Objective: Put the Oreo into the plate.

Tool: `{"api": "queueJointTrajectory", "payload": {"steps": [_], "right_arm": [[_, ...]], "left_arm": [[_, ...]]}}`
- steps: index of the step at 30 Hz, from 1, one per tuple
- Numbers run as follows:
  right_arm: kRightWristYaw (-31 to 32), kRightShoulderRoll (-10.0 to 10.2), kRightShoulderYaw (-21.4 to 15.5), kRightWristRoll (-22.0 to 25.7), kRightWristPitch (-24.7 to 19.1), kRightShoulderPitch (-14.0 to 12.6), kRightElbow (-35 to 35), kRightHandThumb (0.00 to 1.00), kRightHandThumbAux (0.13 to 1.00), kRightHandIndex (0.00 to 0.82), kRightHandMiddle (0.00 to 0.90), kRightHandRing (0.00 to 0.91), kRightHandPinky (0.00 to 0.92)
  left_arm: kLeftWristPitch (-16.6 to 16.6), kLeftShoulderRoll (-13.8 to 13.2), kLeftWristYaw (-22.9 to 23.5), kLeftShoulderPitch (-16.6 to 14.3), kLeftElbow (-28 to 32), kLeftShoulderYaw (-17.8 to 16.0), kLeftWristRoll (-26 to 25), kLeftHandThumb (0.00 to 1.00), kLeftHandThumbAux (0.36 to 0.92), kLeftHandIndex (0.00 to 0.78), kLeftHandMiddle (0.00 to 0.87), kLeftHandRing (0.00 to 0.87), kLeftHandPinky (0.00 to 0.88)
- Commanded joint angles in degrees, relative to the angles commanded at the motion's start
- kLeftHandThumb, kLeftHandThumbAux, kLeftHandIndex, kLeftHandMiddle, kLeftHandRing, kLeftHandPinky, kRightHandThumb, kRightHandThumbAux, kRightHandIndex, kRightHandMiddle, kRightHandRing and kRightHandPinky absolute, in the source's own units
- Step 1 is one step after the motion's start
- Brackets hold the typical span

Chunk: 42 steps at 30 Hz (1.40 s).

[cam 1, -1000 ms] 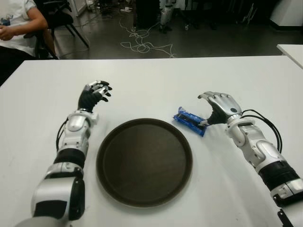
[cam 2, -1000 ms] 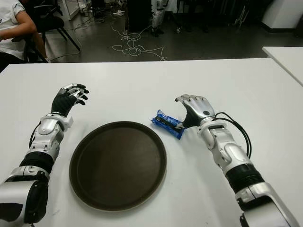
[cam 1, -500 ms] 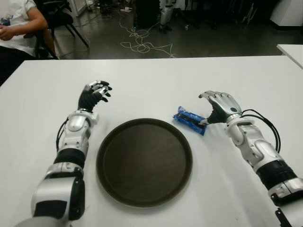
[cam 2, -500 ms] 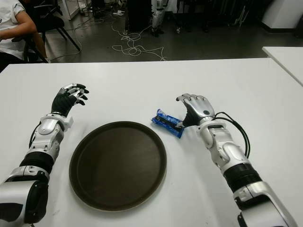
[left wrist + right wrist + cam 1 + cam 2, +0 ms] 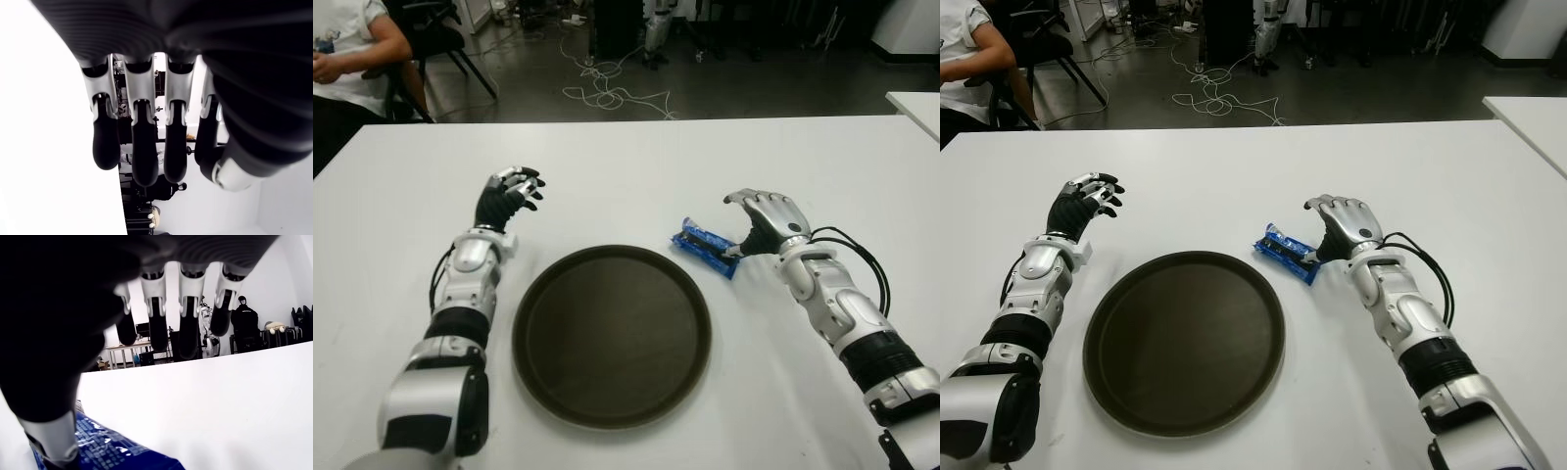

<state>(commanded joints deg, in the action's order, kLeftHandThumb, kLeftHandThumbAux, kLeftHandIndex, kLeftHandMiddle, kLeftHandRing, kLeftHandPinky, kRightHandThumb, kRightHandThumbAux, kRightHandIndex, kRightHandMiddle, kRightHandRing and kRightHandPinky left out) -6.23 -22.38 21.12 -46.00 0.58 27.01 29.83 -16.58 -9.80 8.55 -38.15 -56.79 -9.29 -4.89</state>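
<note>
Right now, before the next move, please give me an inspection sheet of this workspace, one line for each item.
Surface: white table, bare apart from the job's things.
Job's things: blue Oreo pack lies on the table just right of the dark round plate; the plate holds nothing.
Clutter: nothing seen on the table.
Hands: right hand is beside the pack's right end, fingers extended and spread, thumb against the wrapper, no grasp closed; left hand idle left of the plate, fingers relaxed, holding nothing.
Cables: black cable loops along the right forearm; white cables lie on the floor beyond the table.
Surroundings: a seated person at far left; a second white table edge at right.
</note>
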Motion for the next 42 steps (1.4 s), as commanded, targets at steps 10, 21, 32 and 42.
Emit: {"api": "queueJointTrajectory", "payload": {"steps": [10,21,32,42], "right_arm": [[0.0,0.3,0.4,-0.1,-0.4,0.2,-0.5,0.000,0.756,0.236,0.225,0.225,0.192],[0.5,-1.9,-2.5,0.9,-1.6,-1.2,-7.6,0.000,0.743,0.225,0.214,0.204,0.159],[0.1,-3.7,-6.0,0.7,-2.8,-4.5,-16.8,0.000,0.761,0.218,0.207,0.201,0.168],[1.6,-4.3,-8.9,0.7,-5.0,-6.4,-24.1,0.000,0.773,0.231,0.232,0.223,0.168]], "left_arm": [[0.3,0.1,0.5,0.0,0.0,-0.2,-0.4,0.834,0.672,0.419,0.467,0.506,0.555],[-0.2,0.1,0.8,-0.1,-0.4,-0.4,-0.5,0.834,0.672,0.419,0.467,0.504,0.557],[-0.3,-0.1,0.1,-0.7,-1.5,-0.1,0.2,0.833,0.672,0.419,0.469,0.510,0.553],[-0.8,-0.3,0.3,-1.2,-2.9,-0.1,0.3,0.833,0.672,0.419,0.468,0.507,0.555]]}}
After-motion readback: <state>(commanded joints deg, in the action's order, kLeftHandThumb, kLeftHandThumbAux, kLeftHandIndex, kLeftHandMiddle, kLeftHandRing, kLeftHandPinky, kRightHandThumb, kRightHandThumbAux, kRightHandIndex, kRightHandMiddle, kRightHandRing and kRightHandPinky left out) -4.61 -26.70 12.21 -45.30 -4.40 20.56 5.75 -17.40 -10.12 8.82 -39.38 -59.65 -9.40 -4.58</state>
